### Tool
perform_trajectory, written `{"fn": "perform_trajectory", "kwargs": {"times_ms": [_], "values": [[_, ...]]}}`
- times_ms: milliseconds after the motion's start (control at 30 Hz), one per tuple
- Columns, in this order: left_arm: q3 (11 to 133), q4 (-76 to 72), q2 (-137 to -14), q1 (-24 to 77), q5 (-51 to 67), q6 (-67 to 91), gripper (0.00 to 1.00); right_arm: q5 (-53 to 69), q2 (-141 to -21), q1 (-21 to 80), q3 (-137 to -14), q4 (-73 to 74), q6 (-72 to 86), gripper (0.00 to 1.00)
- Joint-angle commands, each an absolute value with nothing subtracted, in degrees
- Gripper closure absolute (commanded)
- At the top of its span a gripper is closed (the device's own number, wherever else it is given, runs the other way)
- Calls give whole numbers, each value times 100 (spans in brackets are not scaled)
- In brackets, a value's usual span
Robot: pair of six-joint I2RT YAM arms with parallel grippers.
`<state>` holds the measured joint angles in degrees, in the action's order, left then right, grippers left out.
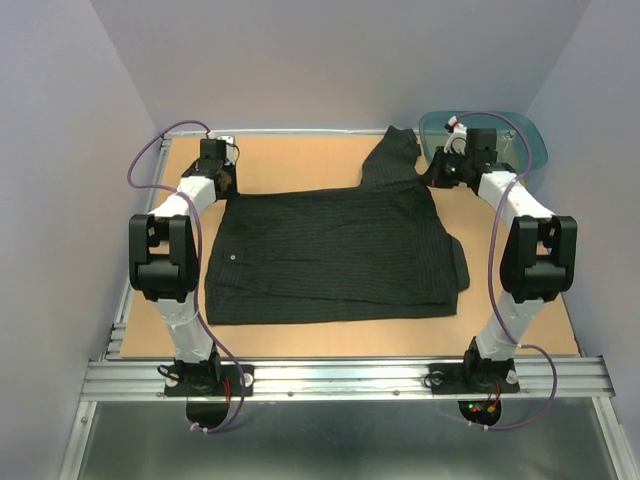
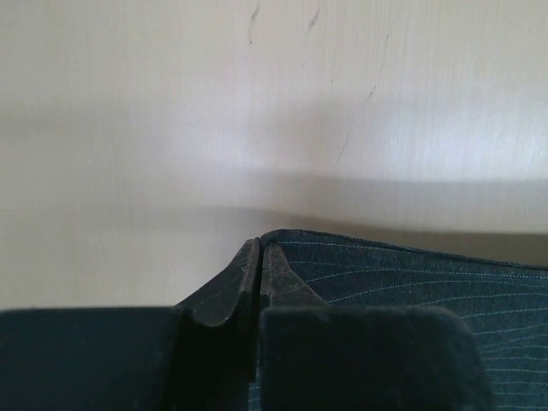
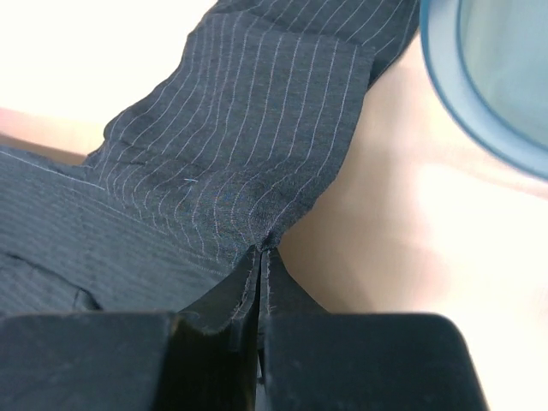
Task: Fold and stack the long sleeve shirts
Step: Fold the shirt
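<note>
Shirt [image 1: 330,250] pinched at two far corners.
Left gripper [image 2: 259,250] clenched on a corner at its tips; right gripper [image 3: 259,253] clenched on cloth, sleeve [image 3: 257,111] ahead, tub [image 3: 505,86] ahead-right.

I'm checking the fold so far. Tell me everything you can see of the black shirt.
The black shirt is thin pinstriped cloth with a small pale button, its near part on the tan table and its far edge lifted. One sleeve stretches toward the far right, near the teal tub. The left gripper pinches its far left corner; the right gripper pinches where sleeve meets body.
</note>
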<state>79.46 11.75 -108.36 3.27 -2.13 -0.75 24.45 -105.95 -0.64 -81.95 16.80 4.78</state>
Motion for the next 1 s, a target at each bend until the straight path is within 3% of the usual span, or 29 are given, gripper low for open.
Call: {"fn": "perform_trajectory", "kwargs": {"times_ms": [0,700,967], "values": [[7577,923,-10363,255,-642,-26,100,2303,-10319,-97,-7841,1477,545,99],[6004,185,-8939,606,-1397,26,100,1389,-9132,-97,-6030,1064,1845,99],[5424,-613,-8587,984,-2301,-377,93,1327,-8781,-97,-5169,642,2302,99]]}}
